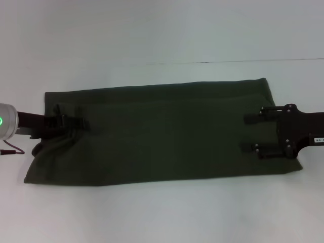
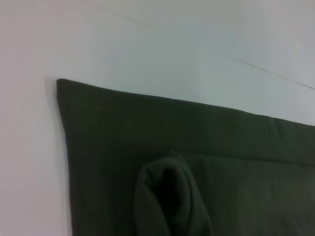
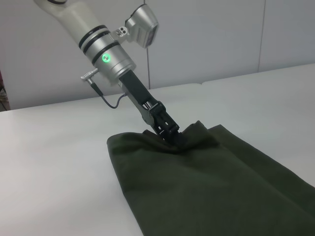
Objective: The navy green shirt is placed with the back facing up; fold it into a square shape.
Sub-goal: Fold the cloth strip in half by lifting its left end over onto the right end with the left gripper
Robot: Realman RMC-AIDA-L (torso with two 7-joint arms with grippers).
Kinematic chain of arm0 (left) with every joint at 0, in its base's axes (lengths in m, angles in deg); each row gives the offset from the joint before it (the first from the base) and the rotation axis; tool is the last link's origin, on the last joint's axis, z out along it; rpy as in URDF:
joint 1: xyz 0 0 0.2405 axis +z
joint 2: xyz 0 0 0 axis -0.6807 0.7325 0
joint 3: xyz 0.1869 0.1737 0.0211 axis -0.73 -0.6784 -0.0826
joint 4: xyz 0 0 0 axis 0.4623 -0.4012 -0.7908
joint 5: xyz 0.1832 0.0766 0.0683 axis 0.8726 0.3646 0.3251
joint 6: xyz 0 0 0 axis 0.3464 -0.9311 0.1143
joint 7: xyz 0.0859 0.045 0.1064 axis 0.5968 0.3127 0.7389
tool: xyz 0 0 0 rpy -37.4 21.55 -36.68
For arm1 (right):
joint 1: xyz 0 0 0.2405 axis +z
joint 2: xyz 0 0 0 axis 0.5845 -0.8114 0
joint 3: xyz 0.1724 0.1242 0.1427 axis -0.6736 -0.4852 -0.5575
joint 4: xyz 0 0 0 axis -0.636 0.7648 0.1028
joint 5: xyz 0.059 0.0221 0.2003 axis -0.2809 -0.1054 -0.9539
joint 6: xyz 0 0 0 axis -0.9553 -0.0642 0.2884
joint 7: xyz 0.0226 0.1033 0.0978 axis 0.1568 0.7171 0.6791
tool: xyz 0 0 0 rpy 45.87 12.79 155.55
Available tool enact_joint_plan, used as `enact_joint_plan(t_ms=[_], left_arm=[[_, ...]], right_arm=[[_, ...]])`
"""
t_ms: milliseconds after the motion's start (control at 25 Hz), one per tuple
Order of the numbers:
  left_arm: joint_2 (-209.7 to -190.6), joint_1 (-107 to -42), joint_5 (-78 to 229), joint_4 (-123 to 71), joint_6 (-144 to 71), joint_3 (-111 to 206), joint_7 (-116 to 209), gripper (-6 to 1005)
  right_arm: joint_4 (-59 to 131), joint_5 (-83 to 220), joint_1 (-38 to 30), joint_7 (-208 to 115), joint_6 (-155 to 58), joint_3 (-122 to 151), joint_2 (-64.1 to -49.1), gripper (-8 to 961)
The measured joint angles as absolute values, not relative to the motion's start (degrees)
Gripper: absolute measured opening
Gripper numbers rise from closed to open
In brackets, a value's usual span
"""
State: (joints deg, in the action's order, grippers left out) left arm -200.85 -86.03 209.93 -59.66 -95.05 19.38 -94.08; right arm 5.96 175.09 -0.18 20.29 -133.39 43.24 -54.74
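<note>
The navy green shirt (image 1: 162, 134) lies folded into a long band across the white worktop (image 1: 162, 35), plain side up. The left gripper (image 1: 76, 123) has its fingers open at a raised pinch of cloth at the band's left end. The right gripper (image 1: 250, 132) hovers over the right end, fingers spread apart above the fabric.

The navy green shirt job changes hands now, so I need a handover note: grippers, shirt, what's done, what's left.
Left gripper: open at a raised pinch of cloth at the shirt's left end.
Right gripper: jaws open, over the right end.
Navy green shirt: lies on the white table as a long flat band, plain side up.
Done: lengthwise folds, sleeves tucked in.
Left: fold the ends over into a square.
</note>
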Motion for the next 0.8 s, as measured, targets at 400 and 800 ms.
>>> enact_joint_plan(t_ms=[400,800], left_arm=[[-200.3,-84.95,209.5,-62.88,-95.69,19.96,-95.09,875],[-199.73,-84.46,209.89,-62.9,-91.82,20.6,-95.91,876]], right_arm=[[5.8,175.09,0.33,20.8,-133.39,43.23,-54.81,765],[5.37,175.18,0.44,21.49,-133.39,43.32,-54.88,766]])
